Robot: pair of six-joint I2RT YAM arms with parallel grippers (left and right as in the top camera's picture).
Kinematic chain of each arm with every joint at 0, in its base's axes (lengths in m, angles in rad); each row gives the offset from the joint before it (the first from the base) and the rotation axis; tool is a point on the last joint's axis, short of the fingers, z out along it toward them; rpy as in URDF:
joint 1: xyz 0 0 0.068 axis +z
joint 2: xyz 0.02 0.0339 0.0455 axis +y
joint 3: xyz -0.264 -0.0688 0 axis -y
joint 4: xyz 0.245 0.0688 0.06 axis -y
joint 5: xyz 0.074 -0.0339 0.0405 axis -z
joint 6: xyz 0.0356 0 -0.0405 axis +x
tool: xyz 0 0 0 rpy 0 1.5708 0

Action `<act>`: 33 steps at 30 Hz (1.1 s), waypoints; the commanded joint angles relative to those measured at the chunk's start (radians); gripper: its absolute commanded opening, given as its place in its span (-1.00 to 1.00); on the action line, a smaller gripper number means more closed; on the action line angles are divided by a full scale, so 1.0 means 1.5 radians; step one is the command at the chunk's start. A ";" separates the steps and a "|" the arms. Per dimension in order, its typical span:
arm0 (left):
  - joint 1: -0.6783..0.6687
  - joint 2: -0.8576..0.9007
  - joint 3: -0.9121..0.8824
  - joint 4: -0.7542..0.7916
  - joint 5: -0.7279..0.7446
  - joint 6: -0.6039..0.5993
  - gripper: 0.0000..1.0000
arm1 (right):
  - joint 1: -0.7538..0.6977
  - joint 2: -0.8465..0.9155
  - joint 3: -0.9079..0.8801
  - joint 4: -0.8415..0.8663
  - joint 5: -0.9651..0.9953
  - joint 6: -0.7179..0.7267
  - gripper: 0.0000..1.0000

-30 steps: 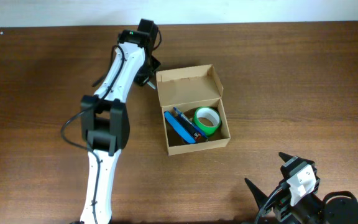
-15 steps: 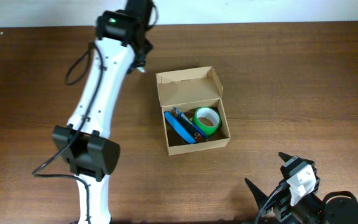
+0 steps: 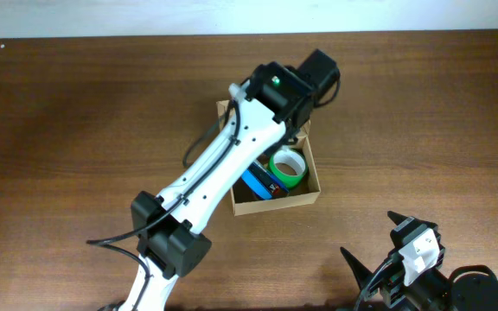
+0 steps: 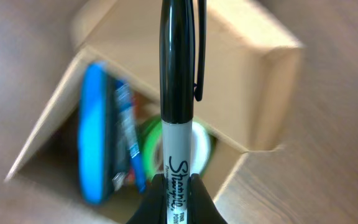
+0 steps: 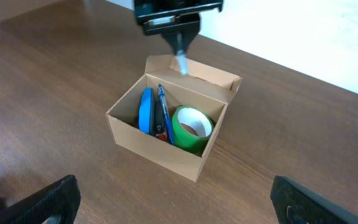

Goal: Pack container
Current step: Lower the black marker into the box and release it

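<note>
Here the left gripper (image 4: 178, 198) is clamped on a black marker (image 4: 178, 93). It grips low on the white label, so the capped end and its clip point back up toward the wrist, away from the box (image 4: 253, 87). In the right wrist view the marker hangs near upright over the back of the box, close to the raised lid (image 5: 197, 73); I cannot tell whether its end touches the cardboard.

The box sits open near the middle of the table (image 5: 55, 74). Inside, a blue slab (image 5: 145, 112) stands on edge against one side wall, a pen (image 5: 162, 109) lies just beside it, and a green tape (image 5: 188, 143) fills the other side. Standing the slab on edge seems meant to save floor space. Holding the marker steeply looks like a way to slip it into the narrow room that is left.

The right gripper (image 3: 368, 235) rests at the near table edge, fingers spread wide and empty, well apart from the box, probably to stay clear of the left arm
</note>
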 commanded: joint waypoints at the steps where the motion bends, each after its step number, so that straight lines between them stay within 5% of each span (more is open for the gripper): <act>1: -0.021 -0.027 -0.008 -0.025 0.003 -0.187 -0.96 | -0.003 -0.003 -0.002 0.002 0.008 0.004 0.98; 7: -0.064 -0.027 -0.070 -0.019 0.010 -0.319 -0.95 | -0.003 -0.003 -0.002 0.002 0.008 0.004 0.98; 19: -0.068 -0.027 -0.282 0.163 0.023 -0.320 -0.90 | -0.003 -0.003 -0.002 0.002 0.008 0.004 0.98; 27: -0.049 -0.027 -0.316 0.195 0.030 -0.320 -0.38 | -0.003 -0.003 -0.002 0.002 0.008 0.004 0.98; 33: -0.049 -0.028 -0.315 0.208 0.035 -0.320 -0.33 | -0.003 -0.003 -0.002 0.002 0.008 0.004 0.98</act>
